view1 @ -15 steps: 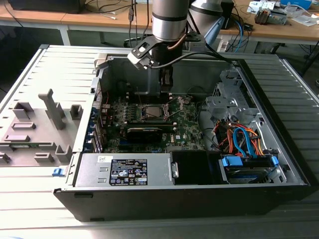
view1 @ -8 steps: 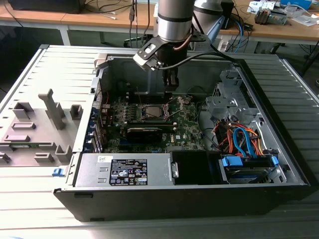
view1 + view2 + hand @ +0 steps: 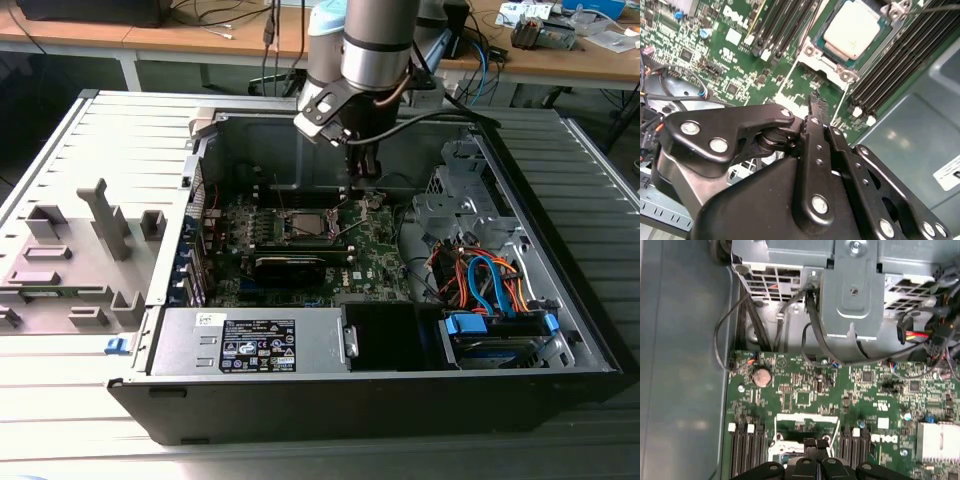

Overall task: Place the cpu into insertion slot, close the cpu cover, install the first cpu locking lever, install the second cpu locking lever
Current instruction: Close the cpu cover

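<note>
The gripper (image 3: 816,102) hangs with its two black fingers pressed together and nothing between them, reaching down from the grey arm (image 3: 375,40) into the open computer case (image 3: 330,405). The case lies on its side on the grey ribbed tabletop (image 3: 60,400).

Inside the case, the green motherboard (image 3: 800,385) covers the floor below the gripper. Long black memory slots (image 3: 900,55) run on both sides of the socket area. A silver power supply box (image 3: 250,345) sits at the case's near wall, and a bundle of orange and blue cables (image 3: 485,280) lies toward the exterior view's right.

The insertion slot (image 3: 807,50) lies flat on the board, just beside the fingertips on the exterior view's left. The cpu cover (image 3: 829,59) shows as a silvery frame swung open away from the chip. The cpu (image 3: 852,27) sits inside the slot with its pale metal top facing up. It is near the gripper but apart from it, not touched.
</note>
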`<state>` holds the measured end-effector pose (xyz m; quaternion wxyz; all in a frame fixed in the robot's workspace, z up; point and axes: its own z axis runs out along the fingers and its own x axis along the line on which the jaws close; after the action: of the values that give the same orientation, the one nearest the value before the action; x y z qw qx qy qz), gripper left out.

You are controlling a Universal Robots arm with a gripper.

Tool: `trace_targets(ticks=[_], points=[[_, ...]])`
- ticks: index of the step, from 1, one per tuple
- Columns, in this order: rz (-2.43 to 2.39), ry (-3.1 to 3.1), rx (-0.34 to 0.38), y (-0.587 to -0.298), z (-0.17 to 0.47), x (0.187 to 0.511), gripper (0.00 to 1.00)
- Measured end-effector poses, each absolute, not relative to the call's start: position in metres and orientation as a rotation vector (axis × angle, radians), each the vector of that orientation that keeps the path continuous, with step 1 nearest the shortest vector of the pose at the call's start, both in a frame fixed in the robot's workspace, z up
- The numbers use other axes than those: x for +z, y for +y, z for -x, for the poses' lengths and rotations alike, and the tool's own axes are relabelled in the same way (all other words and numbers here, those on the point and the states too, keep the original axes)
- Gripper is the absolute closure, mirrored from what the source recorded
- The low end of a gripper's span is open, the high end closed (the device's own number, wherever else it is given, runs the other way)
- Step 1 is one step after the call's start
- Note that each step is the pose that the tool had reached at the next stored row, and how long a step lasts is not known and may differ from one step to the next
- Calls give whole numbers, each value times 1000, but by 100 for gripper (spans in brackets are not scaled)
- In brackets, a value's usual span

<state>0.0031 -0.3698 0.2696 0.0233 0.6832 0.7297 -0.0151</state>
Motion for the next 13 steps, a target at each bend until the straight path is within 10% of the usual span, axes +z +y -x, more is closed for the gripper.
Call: trace_targets(ticks=[13], points=[[-2105,2284,-64,-361,-50,250,89]])
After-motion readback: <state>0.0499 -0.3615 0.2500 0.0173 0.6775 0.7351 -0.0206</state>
